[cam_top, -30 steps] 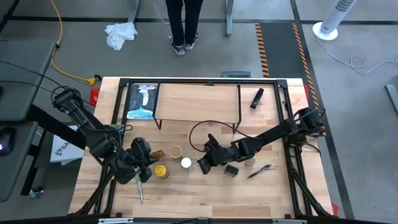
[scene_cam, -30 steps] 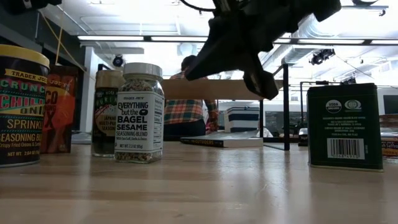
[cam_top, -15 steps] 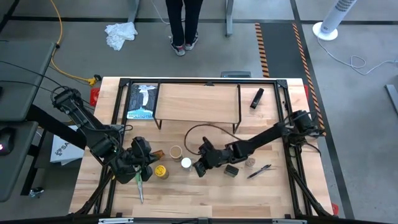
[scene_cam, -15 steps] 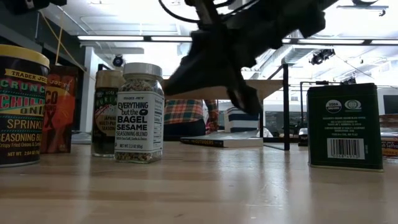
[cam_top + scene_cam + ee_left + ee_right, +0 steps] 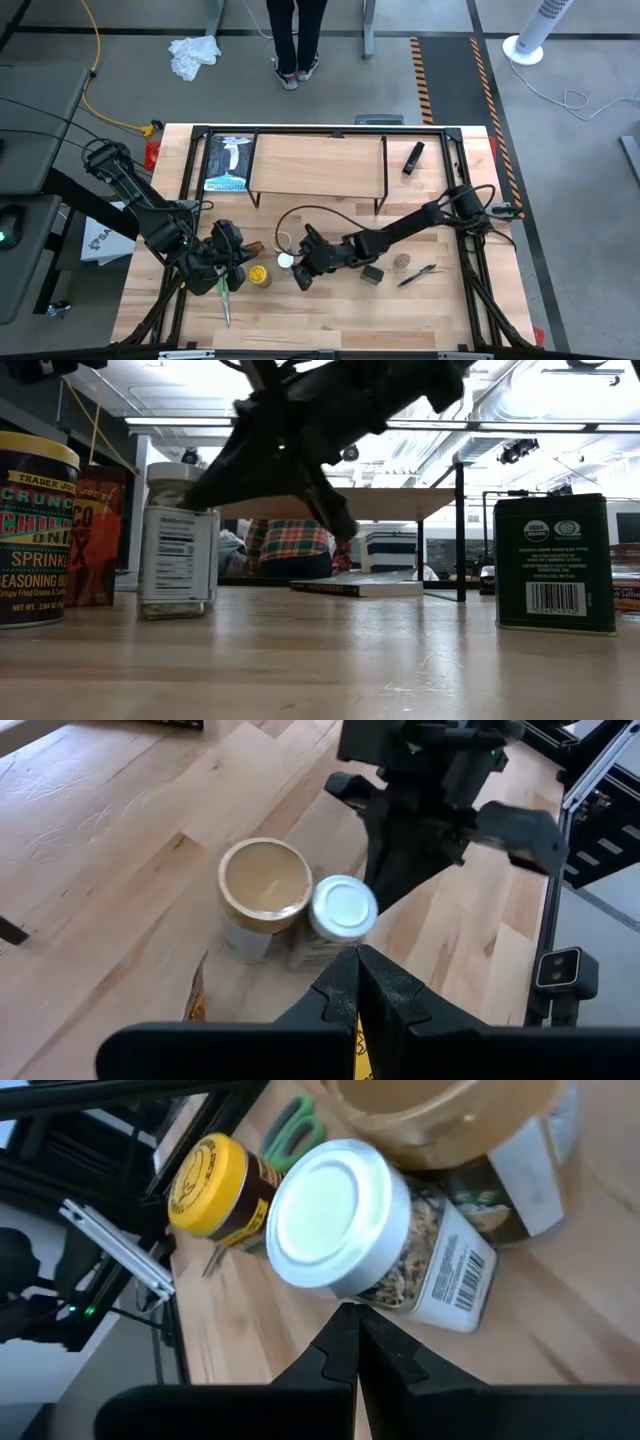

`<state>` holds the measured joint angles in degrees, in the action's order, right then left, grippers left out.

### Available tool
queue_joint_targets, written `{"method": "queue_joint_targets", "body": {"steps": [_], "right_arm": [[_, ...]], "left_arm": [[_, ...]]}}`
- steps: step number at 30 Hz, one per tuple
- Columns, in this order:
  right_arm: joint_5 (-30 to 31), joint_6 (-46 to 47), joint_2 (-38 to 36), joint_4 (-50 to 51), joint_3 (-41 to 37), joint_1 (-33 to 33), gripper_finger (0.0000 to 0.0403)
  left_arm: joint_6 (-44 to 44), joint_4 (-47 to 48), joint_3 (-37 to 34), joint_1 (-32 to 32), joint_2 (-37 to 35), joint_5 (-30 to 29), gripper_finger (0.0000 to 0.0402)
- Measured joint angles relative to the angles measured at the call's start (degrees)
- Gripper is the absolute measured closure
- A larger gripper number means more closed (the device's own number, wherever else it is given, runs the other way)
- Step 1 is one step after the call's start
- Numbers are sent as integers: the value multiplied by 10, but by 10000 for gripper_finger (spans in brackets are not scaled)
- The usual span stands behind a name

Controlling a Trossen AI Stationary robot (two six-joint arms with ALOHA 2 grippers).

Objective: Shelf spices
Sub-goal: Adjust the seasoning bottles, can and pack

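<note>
The white-lidded spice jar (image 5: 286, 262) stands upright on the wood beside the wide tan-lidded jar (image 5: 283, 243). My right gripper (image 5: 297, 273) is shut and low at its side. The yellow-lidded jar (image 5: 259, 275) and the orange-brown packet (image 5: 95, 540) sit to the left. My left gripper (image 5: 231, 268) hovers shut by them. The small dark tin (image 5: 372, 273) and the tiny brown jar (image 5: 402, 261) lie to the right. The shelf (image 5: 318, 165), with its wooden top on thin black legs, stands toward the far edge. My right gripper presses its shut fingertips (image 5: 347, 1323) against the white-lidded jar's glass wall just under the lid (image 5: 392, 1290). It comes slanting down from the table's right. The jar stands upright on its base on the table.
Green-handled scissors (image 5: 222, 295) lie near the left gripper. A pen (image 5: 418, 275) lies right of the dark tin. A black marker (image 5: 413, 157) lies right of the shelf, and a book (image 5: 227, 163) lies left of it. Bare wood lies along the near edge.
My right gripper has swept toward the table's left and slightly lower, reaching the white-lidded jar. The jar has slid a little leftward and turned about on its base, so another side of its label now faces the near edge. It now stands in front of the tan-lidded jar.
</note>
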<state>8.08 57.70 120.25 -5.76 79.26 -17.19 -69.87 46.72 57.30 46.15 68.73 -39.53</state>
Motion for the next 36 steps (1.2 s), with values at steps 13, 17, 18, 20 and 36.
{"method": "queue_joint_targets", "body": {"steps": [13, 17, 18, 20, 36], "right_arm": [[3, -98, -49, 151, 27, 17, 403], [52, -81, -41, 149, 26, 42, 403], [64, -76, -40, 151, 26, 47, 403], [87, -70, -38, 154, 26, 56, 403], [53, -85, -15, 25, 26, 71, 403]], "left_arm": [[10, 1, 0, 0, 0, -13, 401], [11, 1, 0, 0, 0, -31, 401], [11, 1, 0, 0, 0, -34, 401], [11, 1, 0, -1, 0, -44, 401], [11, 1, 0, -8, 0, -65, 401]]}}
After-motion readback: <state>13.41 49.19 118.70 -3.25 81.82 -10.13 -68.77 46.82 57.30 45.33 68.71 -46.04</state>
